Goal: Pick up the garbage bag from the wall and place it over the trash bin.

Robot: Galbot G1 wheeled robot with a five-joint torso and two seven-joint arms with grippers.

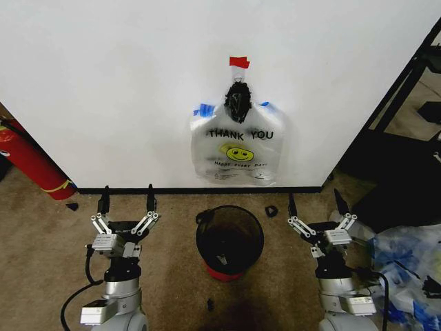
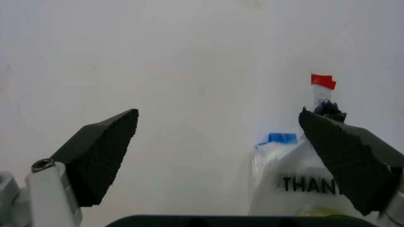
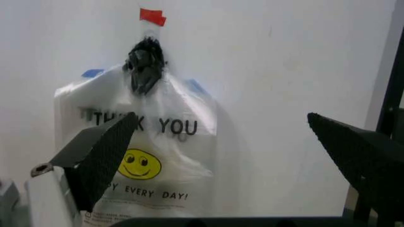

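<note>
Bag [image 1: 238, 155] printed "THANK YOU" seen hung on wall [image 1: 124, 83], directly beyond bin [image 1: 229, 241] on floor. Left end effector [image 1: 127, 201] and right end effector [image 1: 316, 204] held wide, empty, flanking bin.

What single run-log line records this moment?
bag: hanging on wall | bin: below, lined | left end effector: open, idle | right end effector: open, idle

The wall [image 1: 103, 83] is smooth, matt white paint. The bag [image 1: 238, 148] hanging on it is thin, shiny, crinkly plastic with printed words. The trash bin [image 1: 229, 241] is red, with a black plastic bag folded over its rim. The floor [image 1: 41, 241] is rough brown carpet. The gripper fingers [image 2: 101, 156] have black, bumpy rubber pads on pale metal.
</note>
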